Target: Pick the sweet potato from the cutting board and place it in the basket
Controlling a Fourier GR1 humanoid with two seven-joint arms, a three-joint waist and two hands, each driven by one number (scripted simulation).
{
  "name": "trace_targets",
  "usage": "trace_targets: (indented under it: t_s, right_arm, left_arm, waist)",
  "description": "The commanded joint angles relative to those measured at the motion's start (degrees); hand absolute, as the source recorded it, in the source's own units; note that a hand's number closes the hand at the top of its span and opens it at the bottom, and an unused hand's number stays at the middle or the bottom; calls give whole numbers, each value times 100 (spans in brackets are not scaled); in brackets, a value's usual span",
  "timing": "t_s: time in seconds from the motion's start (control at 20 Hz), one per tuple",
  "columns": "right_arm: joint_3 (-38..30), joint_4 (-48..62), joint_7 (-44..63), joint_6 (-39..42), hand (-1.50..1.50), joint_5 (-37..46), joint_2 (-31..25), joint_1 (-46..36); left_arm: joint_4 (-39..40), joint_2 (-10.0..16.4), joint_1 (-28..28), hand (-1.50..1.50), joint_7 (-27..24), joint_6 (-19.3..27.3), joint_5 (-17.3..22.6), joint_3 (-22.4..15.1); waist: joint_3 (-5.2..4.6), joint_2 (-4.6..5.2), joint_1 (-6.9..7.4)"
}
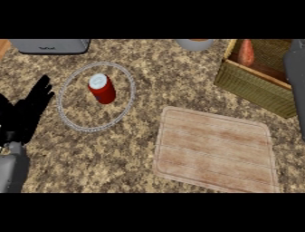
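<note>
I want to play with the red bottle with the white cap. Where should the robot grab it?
Probably round the middle of the red bottle, below its white cap, coming from the left, where the open left hand is nearest. Its body is a smooth round tube that fingers can curl round, and nothing touches its sides inside the ring around it.

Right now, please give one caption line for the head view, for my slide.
Sweet potato lies in the basket, cutting board bare, left hand open at the left edge.
</note>
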Motion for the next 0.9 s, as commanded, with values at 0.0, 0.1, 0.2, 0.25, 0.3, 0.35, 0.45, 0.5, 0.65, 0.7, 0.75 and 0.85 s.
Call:
trace_targets:
  t_s: [0.0,0.1,0.2,0.25,0.3,0.35,0.45,0.5,0.65,0.7,0.75,0.85]
  right_arm:
    - [-222,-80,-461,-425,-150,-318,46,122]
    - [-408,-68,-209,-664,-150,-258,-37,-79]
    - [-819,-60,-166,-1119,-150,-467,-89,-98]
    - [-1028,-429,-298,-1174,-150,-743,-181,291]
    - [-1085,-513,-93,-1105,-150,-720,-284,167]
    - [-1158,-710,79,-1249,-150,-798,-133,162]
    - [-1418,-1173,95,-927,-150,-1229,-387,412]
    - [-1584,-1423,-188,-853,-150,-1533,-533,755]
    - [-1798,-2265,-34,-137,-150,-2079,-768,1515]
    - [-2034,-2409,-149,103,-150,-2375,-1039,1644]
    - [-1961,-2972,181,281,-150,-2412,-827,2032]
    - [-2371,-3120,-236,781,-150,-3036,-1128,2606]
  left_arm:
    - [-8,74,-3,0,-13,-49,14,54]
    - [105,-76,-163,0,-32,131,-144,-72]
    - [244,68,-128,0,-70,-74,-11,38]
    - [28,-34,-80,0,89,109,2,60]
    - [-76,180,86,0,87,-189,197,187]
    - [42,-7,-47,0,15,-3,24,34]
    - [333,-26,-131,0,-108,89,-33,95]
    - [-115,85,220,0,-16,-94,130,155]
    - [-140,115,191,0,147,-30,85,167]
    - [98,196,118,0,-50,-137,152,267]
    - [-406,-67,284,0,132,146,-9,48]
    - [-322,-8,318,0,55,38,17,66]
  waist:
    - [1,0,1]
    - [0,3,-14]
    - [1,16,0]
    - [7,-16,-65]
    - [3,-27,-31]
    - [2,-28,-82]
    - [-1,-40,-185]
    - [5,-55,-123]
    - [3,-54,-172]
    - [2,-52,-223]
    - [4,-86,-233]
    - [8,-73,-264]
